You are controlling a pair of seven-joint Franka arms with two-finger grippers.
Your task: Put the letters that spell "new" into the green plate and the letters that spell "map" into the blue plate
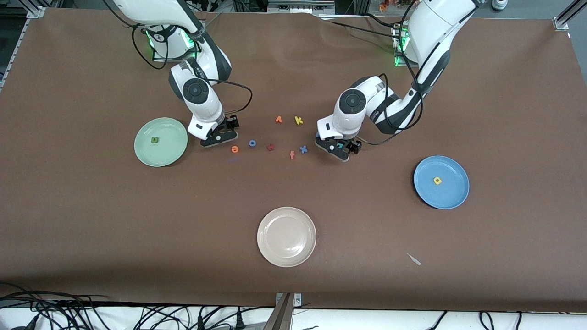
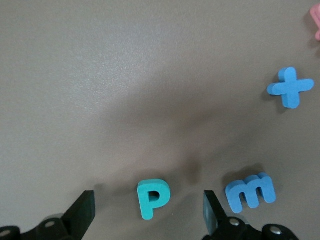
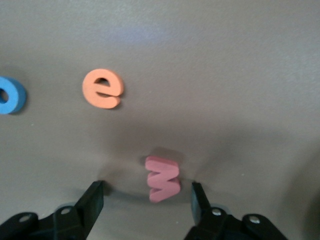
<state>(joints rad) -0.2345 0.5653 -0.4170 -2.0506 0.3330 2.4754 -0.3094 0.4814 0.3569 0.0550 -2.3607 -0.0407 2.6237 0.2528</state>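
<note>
Brown-covered bench [image 1: 293,275], cables along front edge.

Front view: green n [image 1: 155,140] already in green plate [image 1: 142,153], yellow a [image 1: 437,180] in blue plate [image 1: 454,197]. Beige plate [image 1: 286,256] nearest camera. Orange e [image 1: 235,148], blue o [image 1: 252,143], salmon f [image 1: 292,155], blue x [image 1: 303,149], yellow k [image 1: 298,120] scattered mid-bench. Right end effector [image 1: 219,136] low beside e; left end effector [image 1: 338,150] low beside x.

Left wrist view: fingers [image 2: 82,212] spread wide either side of teal p [image 2: 152,198], not touching, nothing held. Blue m [image 2: 250,192] just beside one finger. Risk judged: finger bumping m on closing, or thin p slipping out.

Right wrist view: fingers [image 3: 92,200] apart around pinkish-red w [image 3: 162,178], gaps visible, no grip seen. W lying flat, turned sideways; could tip or squirt free if squeezed off-centre.
</note>
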